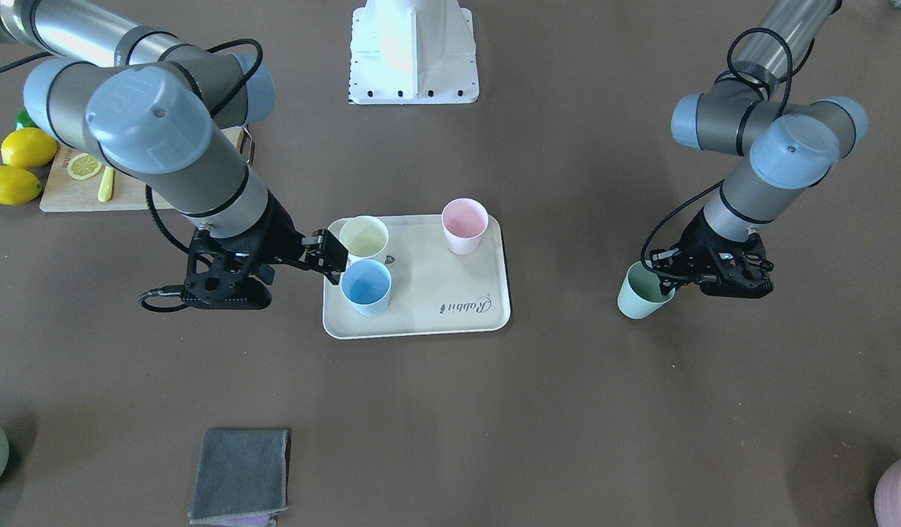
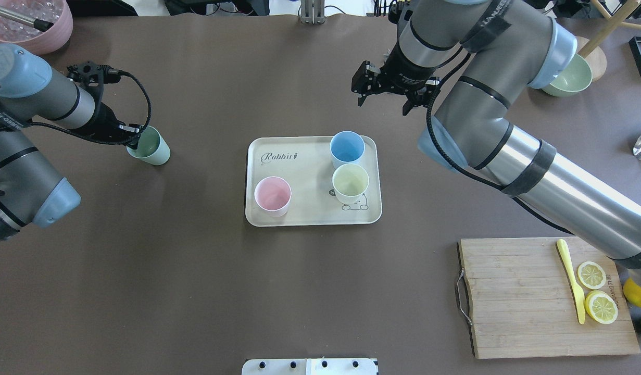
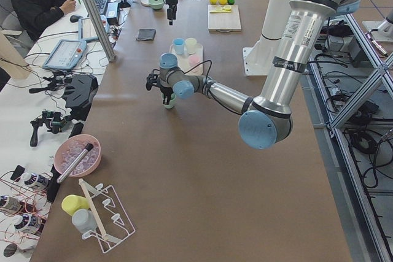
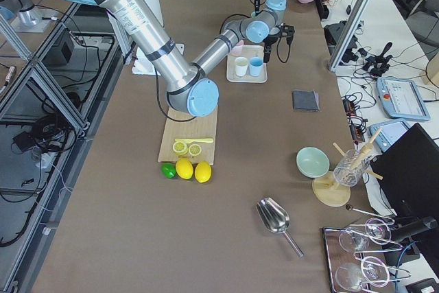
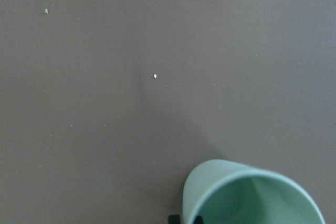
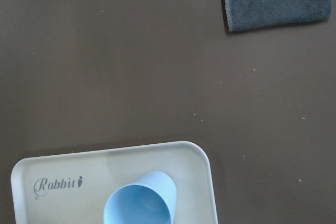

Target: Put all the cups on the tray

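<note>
The cream "Rabbit" tray [image 2: 304, 172] lies at the table's middle and also shows in the front view [image 1: 435, 285]. On it stand a pink cup [image 2: 272, 195], a blue cup [image 2: 347, 148] and a pale yellow cup [image 2: 350, 183]. A green cup [image 2: 149, 147] is off the tray, tilted, far to its left. My left gripper [image 2: 135, 140] is shut on the green cup's rim [image 1: 640, 293]; in the left wrist view the green cup [image 5: 252, 195] fills the bottom. My right gripper [image 2: 381, 105] is open and empty, raised above the table just beyond the blue cup [image 6: 139, 205].
A wooden cutting board [image 2: 544, 297] with lemon slices and a yellow knife lies at the near right, with whole lemons [image 1: 25, 146] beside it. A grey cloth [image 1: 241, 472] lies on the far side. A pink bowl [image 2: 28, 21] and a green bowl [image 2: 570, 78] stand at the far corners.
</note>
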{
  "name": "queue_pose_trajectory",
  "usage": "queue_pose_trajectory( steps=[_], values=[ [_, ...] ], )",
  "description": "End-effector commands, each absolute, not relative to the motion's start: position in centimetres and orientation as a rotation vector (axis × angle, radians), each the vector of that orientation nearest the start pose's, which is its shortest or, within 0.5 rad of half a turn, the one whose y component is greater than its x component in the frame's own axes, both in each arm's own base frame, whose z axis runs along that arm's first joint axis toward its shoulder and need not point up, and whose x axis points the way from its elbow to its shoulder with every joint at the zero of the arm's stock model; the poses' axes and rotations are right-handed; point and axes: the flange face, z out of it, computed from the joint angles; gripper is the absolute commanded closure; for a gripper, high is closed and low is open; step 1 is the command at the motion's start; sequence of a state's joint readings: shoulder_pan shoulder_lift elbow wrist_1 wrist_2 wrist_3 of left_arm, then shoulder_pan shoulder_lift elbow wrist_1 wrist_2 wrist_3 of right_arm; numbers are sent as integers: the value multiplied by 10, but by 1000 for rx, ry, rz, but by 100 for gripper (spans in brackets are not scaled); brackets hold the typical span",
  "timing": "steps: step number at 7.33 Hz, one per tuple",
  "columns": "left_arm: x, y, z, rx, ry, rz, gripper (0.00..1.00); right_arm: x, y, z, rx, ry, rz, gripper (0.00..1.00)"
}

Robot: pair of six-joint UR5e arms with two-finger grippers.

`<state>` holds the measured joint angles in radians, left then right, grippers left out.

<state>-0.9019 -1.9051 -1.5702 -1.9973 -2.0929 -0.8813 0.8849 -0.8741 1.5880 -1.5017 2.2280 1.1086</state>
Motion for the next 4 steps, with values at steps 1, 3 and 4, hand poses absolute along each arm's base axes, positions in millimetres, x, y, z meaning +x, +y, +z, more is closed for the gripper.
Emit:
queue_pose_trajectory(
  steps=[1, 3, 4],
  values=[
    [336, -577, 378, 177, 876, -16, 100, -327, -586, 265, -2, -962, 107, 1],
    [341, -579, 322, 147, 862, -42, 100, -288, -589, 316, 26, -917, 69, 1],
    [348, -580, 302, 126, 885, -104, 100, -267, -592, 339, 46, -896, 38, 0]
  ],
)
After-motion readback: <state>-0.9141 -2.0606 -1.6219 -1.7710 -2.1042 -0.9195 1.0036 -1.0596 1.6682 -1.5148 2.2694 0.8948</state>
